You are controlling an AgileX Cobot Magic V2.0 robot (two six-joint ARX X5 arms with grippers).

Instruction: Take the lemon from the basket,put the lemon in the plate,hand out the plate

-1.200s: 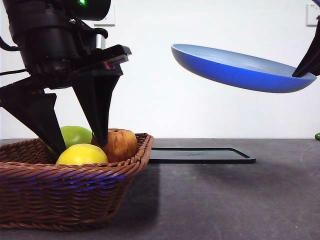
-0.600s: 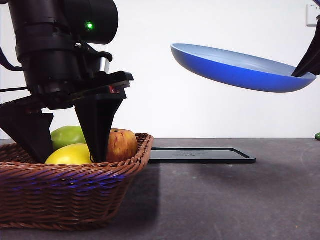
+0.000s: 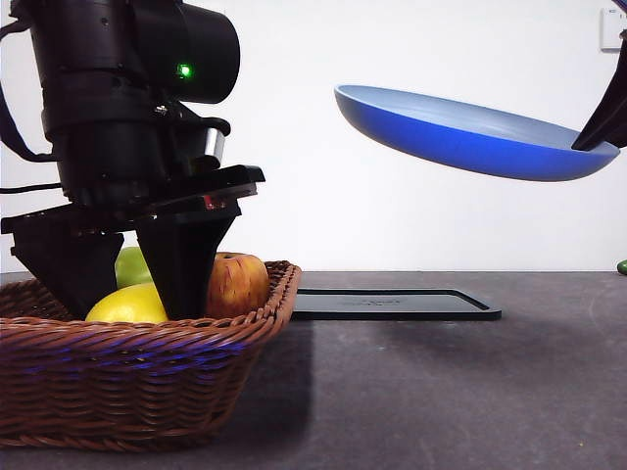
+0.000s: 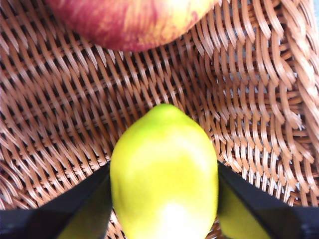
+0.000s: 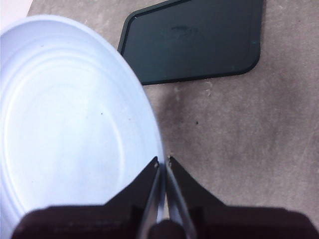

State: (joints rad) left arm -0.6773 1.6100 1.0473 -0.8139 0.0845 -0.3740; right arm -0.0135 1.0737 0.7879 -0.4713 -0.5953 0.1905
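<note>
In the front view the left gripper [image 3: 122, 294] hides much of the lemon [image 3: 125, 305] and green fruit [image 3: 132, 265] inside the basket [image 3: 137, 377]; its jaws straddle the lemon, contact unclear. At 2 o'clock, the right gripper [image 5: 163, 167] pinches the airborne plate [image 3: 470, 132] by its rim

low front camera; 2 wrist cameras look down close.

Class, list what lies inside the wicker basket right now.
Inside the basket: the lemon between the left gripper jaws, a red-yellow apple, and a green fruit largely hidden behind the gripper. The basket floor beneath them is bare wicker.
</note>
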